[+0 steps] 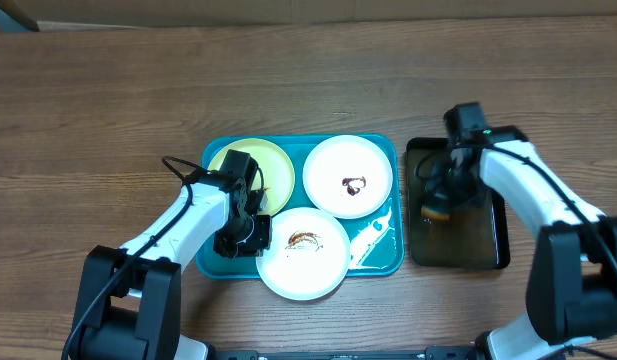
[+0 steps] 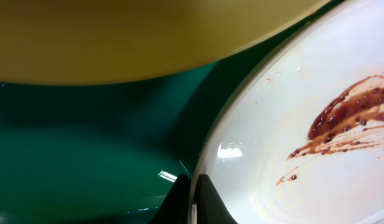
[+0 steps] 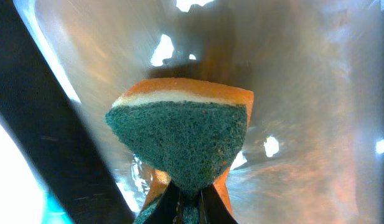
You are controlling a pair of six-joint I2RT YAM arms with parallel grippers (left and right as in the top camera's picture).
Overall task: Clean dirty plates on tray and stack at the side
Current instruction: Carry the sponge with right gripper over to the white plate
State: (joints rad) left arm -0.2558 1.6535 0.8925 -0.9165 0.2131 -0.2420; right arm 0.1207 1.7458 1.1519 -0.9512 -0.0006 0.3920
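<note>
Overhead view, items as I read them from my station, near to far.

1. Near white plate (image 1: 306, 262): on the near middle of the teal tray (image 1: 298, 143), its near edge overhanging the tray's rim. Brown smear (image 1: 304, 240) at its centre, uncleaned.
2. Left gripper (image 1: 243, 238): at that plate's left edge. In the left wrist view I see the fingers closed on the white rim, pinching it.
3. Pale yellow-green plate (image 1: 276, 170): far left of the tray, partly hidden under the left arm, so I cannot make out its centre.
4. Far white plate (image 1: 348, 160): far right of the tray, with a small dark smear (image 1: 355, 185).
5. Black tray (image 1: 488, 240): on the table (image 1: 108, 100), just right of the teal tray, its floor wet and shiny.
6. Sponge (image 3: 179, 143): in the black tray, green scouring face over an orange body.
7. Right gripper (image 3: 190, 208): clamped on the sponge's lower edge.

Step in hand, by my judgement: fetching the sponge while the first plate is steadied. No plate is stacked at the side yet.

Next move: lift the sponge clear, carry it left, set the green face on the near smear and scrub against the left grip.
</note>
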